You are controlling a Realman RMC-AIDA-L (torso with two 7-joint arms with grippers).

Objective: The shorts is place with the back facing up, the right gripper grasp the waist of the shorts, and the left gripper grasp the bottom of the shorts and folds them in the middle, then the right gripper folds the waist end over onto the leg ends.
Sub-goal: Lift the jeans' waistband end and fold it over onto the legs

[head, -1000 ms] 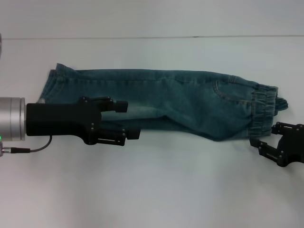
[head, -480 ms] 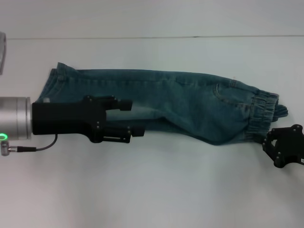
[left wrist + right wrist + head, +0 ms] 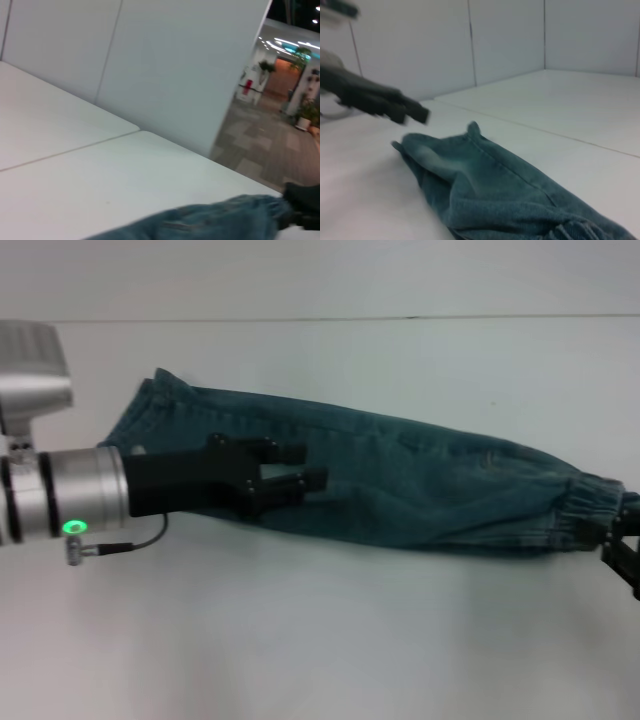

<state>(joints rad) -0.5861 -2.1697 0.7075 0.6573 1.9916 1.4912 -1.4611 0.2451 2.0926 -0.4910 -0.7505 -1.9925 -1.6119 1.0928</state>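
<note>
The shorts (image 3: 420, 485) lie folded lengthwise in a long band slanting across the white table. Their leg ends (image 3: 150, 400) point far left and the ruffled waist (image 3: 590, 510) is at the right edge. My left gripper (image 3: 300, 467) hovers over the leg half, open, with nothing between its fingers. My right gripper (image 3: 625, 540) is mostly cut off at the right edge, against the waist and shut on it. In the right wrist view the shorts (image 3: 485, 180) stretch away toward the left gripper (image 3: 415, 115). In the left wrist view the shorts (image 3: 215, 220) end at the dark right gripper (image 3: 302, 200).
The white table (image 3: 320, 640) has a seam line along the back near a white wall (image 3: 320, 280). A grey part of the left arm (image 3: 30, 380) shows at the far left.
The shorts slid to the right and tilted, the waist end coming nearer with the right gripper. The left gripper moved right and farther back over the cloth, its fingers closer together.
</note>
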